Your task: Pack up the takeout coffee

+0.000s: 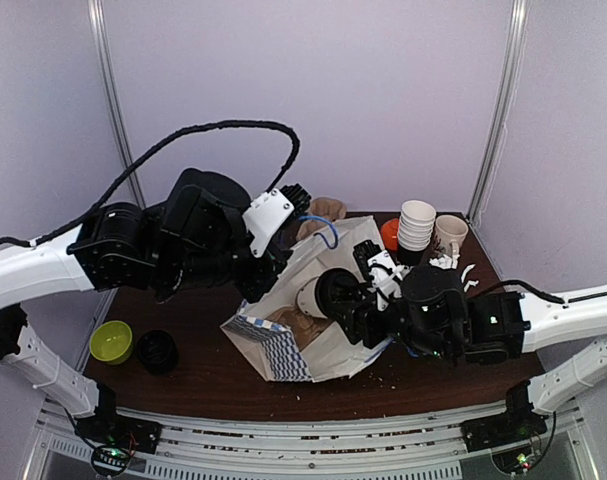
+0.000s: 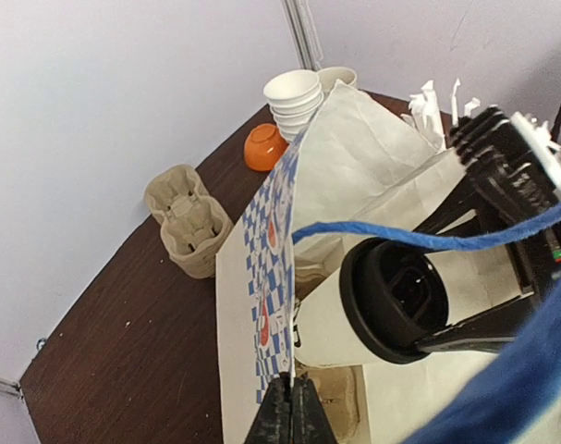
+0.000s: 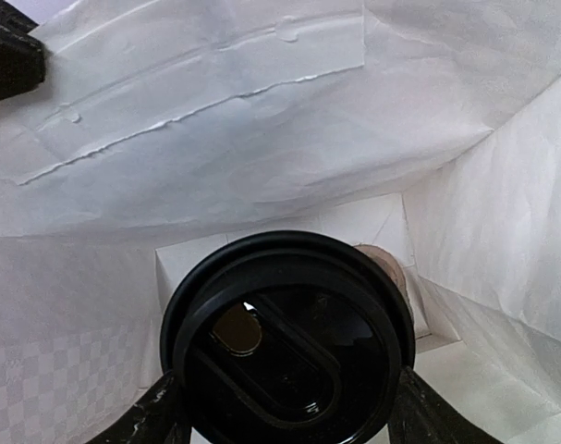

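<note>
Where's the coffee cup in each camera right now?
Top external: coffee cup centre, at the mouth of the checked paper bag.
Left wrist: lower right of centre, lid facing camera.
Right wrist: bottom centre, lid fills the lower frame.
Shared landmark: the bag's white paper.

Right gripper (image 3: 285,421) holds the black-lidded cup (image 3: 287,342) inside the white bag (image 3: 262,120).

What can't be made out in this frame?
- Right wrist view: the floor of the bag, blocked by the lid of the cup.
- Left wrist view: the cup's base, behind the bag's checked side.
- Top view: the carrier tray, partly behind the bag.
</note>
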